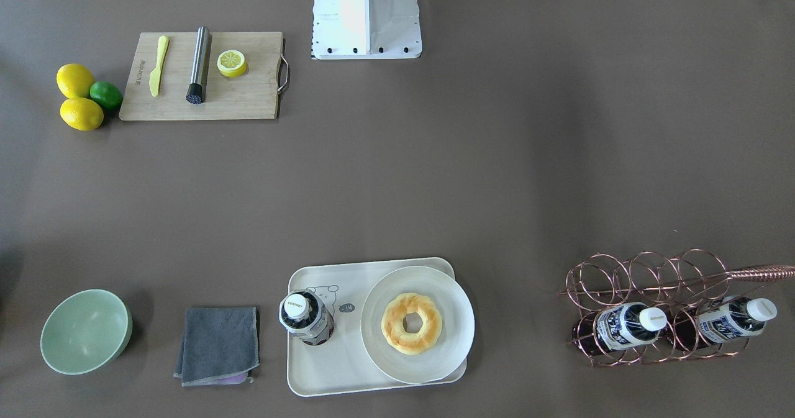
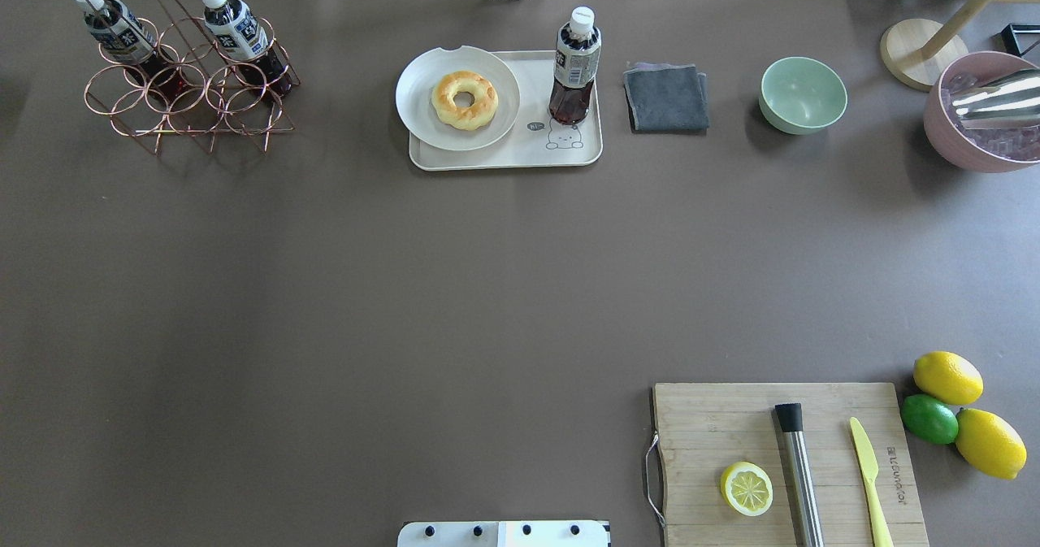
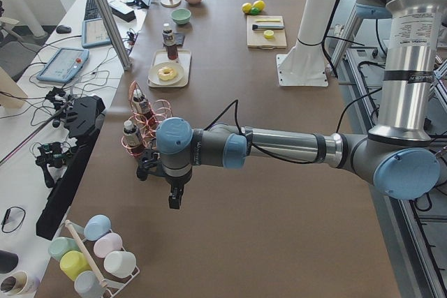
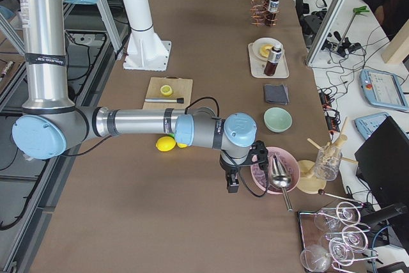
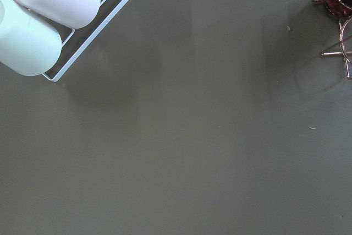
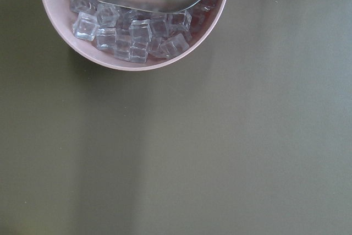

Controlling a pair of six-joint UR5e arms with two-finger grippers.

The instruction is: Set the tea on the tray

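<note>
Left gripper (image 3: 174, 199) and right gripper (image 4: 231, 185) over bare table at opposite ends, both well apart from the tea bottle (image 2: 575, 66) on the tray (image 2: 496, 159).

The side views do not show whether either gripper's fingers are wide or narrow. The left one points down between a holder of pastel cups (image 5: 33, 37) and a copper wire rack (image 2: 191, 100) that carries two like bottles (image 2: 236, 33). The right one points down just beside a pink bowl (image 6: 132, 66) of ice cubes. The tea bottle stands upright at the middle of the table's far edge, on the tray's end near the bear drawing. A white plate (image 2: 414, 96) with a doughnut (image 2: 443, 104) fills the tray's other end. A grey cloth (image 2: 666, 98) lies just beside the tray, and a green bowl (image 2: 803, 94) beyond it.
</note>
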